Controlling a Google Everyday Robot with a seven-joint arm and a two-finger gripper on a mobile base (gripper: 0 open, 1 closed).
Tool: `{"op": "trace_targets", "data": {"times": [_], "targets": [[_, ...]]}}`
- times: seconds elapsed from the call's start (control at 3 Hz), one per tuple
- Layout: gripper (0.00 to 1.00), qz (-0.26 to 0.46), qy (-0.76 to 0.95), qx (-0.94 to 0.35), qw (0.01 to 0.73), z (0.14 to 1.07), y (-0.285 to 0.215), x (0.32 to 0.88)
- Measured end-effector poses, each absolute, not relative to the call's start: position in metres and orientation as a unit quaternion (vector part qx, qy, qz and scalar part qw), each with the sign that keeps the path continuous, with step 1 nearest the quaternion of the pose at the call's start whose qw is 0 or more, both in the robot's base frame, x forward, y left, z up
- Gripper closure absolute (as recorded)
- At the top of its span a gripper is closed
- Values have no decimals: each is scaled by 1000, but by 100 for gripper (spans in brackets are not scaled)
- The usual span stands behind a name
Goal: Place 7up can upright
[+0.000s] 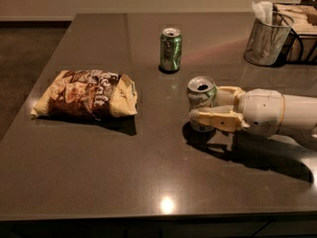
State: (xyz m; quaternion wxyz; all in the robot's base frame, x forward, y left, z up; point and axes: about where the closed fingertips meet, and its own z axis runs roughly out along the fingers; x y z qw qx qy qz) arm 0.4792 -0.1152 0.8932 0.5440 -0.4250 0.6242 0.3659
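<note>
Filling the view is a dark, glossy table (148, 182). From its right edge a white robot arm reaches toward the middle. A crumpled chip bag (84, 94) lies flat near the left edge. At the far right corner stands a wire mesh cup (265, 41) stuffed with napkins. An all-green soda can (171, 49) stands toward the far edge, well apart from the arm. Right of centre, the gripper (204, 105) is opening around the 7up can (200, 92), one finger in front and one behind. The can looks upright, base on the table, with its tab opening showing. It is probably light, thin-walled and slick, so it dents easily. Mid-body, where the fingers sit, seems the sound place to hold it.
</note>
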Motion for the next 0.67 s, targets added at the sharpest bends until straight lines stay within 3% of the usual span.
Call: {"op": "trace_targets", "data": {"times": [0.33,0.67], "targets": [[0,367,623,-427,543,894,-113,479],[0,367,623,-427,543,894,-112,479]]}}
